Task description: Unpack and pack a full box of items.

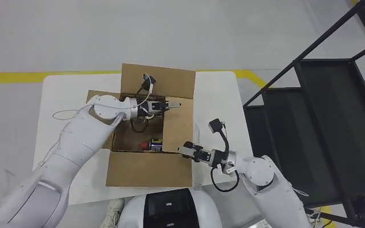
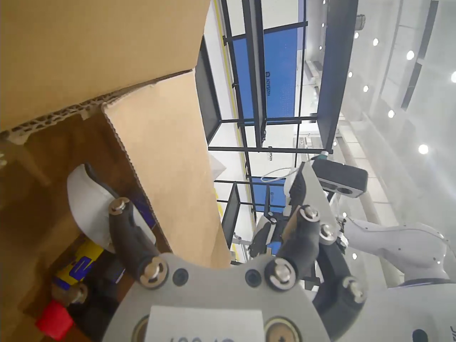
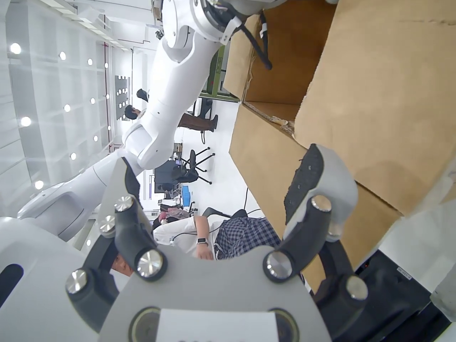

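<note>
Hovering over the cardboard box [image 1: 149,170], my left gripper [image 1: 174,105] gapes empty astride its right flap; a red-capped can [image 1: 149,144] lies inside. My right gripper [image 1: 183,150], open and empty, sits beside the near corner. Unpacking, I judge: next, grasp that can.

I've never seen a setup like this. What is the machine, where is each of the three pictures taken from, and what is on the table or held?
It is a two-armed robot at a white table. The top picture looks down from a camera above its arms; the other two come from a camera on each wrist. An open cardboard box stands on the table, with a red-capped blue-and-yellow can inside. The left arm is over the box, its jaws open astride one wall. The right arm is beside the box's near corner, jaws open. Nothing is held.
</note>
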Robot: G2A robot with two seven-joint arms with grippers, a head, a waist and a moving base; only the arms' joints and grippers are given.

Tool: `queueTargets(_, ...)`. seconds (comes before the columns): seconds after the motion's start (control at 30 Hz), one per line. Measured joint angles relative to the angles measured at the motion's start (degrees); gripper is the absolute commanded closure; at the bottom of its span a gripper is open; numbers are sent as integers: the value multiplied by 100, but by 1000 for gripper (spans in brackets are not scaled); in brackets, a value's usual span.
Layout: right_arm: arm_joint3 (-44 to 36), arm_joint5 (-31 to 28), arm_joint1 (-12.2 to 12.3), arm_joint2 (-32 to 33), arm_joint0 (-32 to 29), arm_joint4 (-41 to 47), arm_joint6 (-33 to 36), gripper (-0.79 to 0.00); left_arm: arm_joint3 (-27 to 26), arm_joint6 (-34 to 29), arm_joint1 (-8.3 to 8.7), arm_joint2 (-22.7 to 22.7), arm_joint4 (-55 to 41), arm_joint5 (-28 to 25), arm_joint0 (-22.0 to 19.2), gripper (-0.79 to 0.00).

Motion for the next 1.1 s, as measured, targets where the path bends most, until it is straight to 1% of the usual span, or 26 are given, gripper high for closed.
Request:
queueTargets(0.1, -19, 18, 5, -112, 67, -48, 41, -785, 193, 0, -122, 60, -176, -132, -56, -785)
queueTargets(0.2, -125, 32, 14, -217, 91, -123, 107, -785, 260, -187, -195, -15, -574, -369, -76, -785)
queueTargets(0.37, -343, 97, 42, -387, 106, -283, 352, -785, 70, -626, -227, -214, -1194, -630, -16, -785)
queueTargets(0.5, -464, 212, 57, -575, 147, -437, 486, -785, -195, -1033, -259, -278, -1577, -543, 55, -785)
queueTargets(0.57, -486, 233, 63, -644, 160, -475, 518, -785, -255, -1123, -295, -245, -1648, -453, 59, -785)
queueTargets(0.73, -535, 324, 84, -757, 132, -629, 458, -785, -275, -1405, -463, -72, -1969, -257, 24, -785)
queueTargets(0.77, -546, 337, 89, -740, 87, -674, 364, -785, -245, -1456, -496, -45, -2018, -248, 0, -785)
queueTargets(0.93, -804, 489, 129, -340, -482, -1143, -762, -785, -14, -1742, -635, 47, -2157, -355, -85, -785)
queueTargets(1.03, -942, 465, 144, -174, -786, -1309, -1253, -785, 148, -1849, -645, -35, -2202, -392, -95, -785)
queueTargets(1.1, -1016, 627, 150, -35, -1021, -1566, -1714, -785, 251, -1959, -609, -154, -2184, -437, -101, -785)
